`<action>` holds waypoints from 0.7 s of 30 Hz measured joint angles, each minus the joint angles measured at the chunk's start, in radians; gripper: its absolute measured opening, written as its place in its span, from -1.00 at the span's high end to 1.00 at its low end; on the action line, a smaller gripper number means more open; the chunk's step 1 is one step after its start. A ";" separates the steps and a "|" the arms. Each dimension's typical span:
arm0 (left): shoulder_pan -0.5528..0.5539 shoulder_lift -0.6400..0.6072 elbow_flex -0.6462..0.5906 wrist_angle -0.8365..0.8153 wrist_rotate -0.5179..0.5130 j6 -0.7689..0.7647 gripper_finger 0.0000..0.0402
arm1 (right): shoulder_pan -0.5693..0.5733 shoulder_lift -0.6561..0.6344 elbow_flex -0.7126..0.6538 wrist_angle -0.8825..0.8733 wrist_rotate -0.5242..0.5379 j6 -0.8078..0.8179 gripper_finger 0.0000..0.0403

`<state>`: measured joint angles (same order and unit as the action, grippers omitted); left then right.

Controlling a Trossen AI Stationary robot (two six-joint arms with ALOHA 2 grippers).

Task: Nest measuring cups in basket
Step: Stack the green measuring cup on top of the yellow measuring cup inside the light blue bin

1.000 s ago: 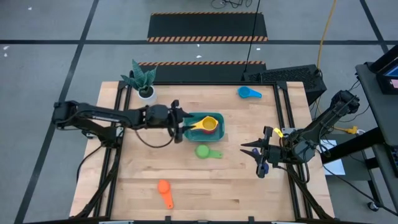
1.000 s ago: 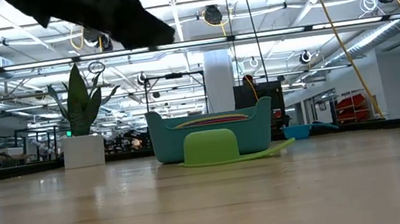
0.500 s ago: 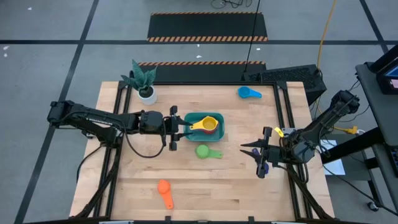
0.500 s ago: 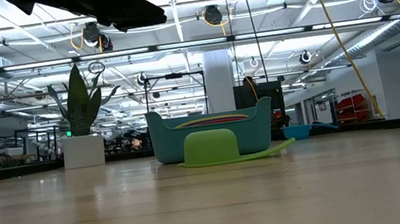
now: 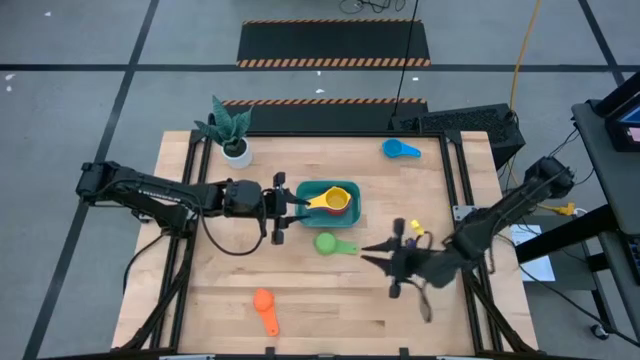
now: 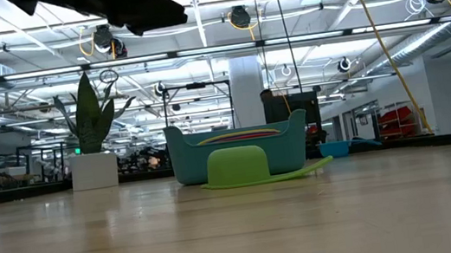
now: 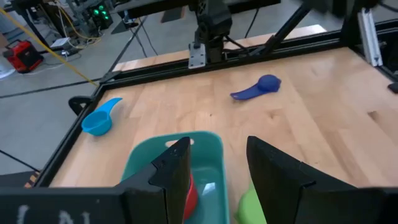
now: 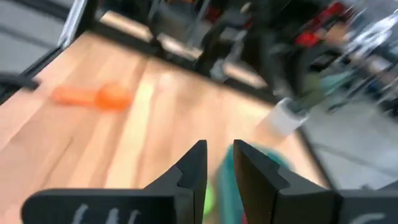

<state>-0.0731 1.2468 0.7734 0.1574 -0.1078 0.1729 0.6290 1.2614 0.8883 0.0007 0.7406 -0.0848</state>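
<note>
Two measuring cups, yellow (image 5: pixel 336 197) over red (image 5: pixel 341 209), sat nested in the teal basket (image 5: pixel 352 188) mid-desk. Green cup (image 5: pixel 326 242) lay just beside it, orange cup (image 5: pixel 264 303) and light blue cup (image 5: pixel 394 149) well apart. Left claw (image 5: pixel 287 207) stood open and empty at the basket's edge; right claw (image 5: pixel 385 263), nearly closed, held nothing.

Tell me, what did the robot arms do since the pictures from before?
The left gripper shifted slightly at the basket's edge and closed partway, then stopped with partly open, empty fingers. The right gripper swung in from the table's right edge toward the green cup. The yellow cup in the basket, the orange cup and the light blue cup stayed put.
</note>
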 joint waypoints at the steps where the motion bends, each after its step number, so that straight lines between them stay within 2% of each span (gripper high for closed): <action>1: -0.005 0.000 0.000 0.002 0.000 -0.004 0.20 | -0.011 0.025 0.010 -0.024 -0.030 0.025 0.64; 12: -0.097 0.000 0.000 0.061 0.000 -0.026 0.20 | -0.137 0.245 0.046 -0.174 -0.342 0.197 0.64; 17: -0.128 0.000 0.000 0.077 0.000 -0.026 0.20 | -0.172 0.336 0.046 -0.246 -0.433 0.117 0.64; 21: -0.143 0.000 0.000 0.082 -0.009 -0.027 0.20 | -0.177 0.396 0.046 -0.257 -0.430 0.071 0.63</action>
<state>-0.2161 1.2469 0.7734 0.2398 -0.1171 0.1460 0.4517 1.6574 0.9340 -0.2559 0.3102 -0.0135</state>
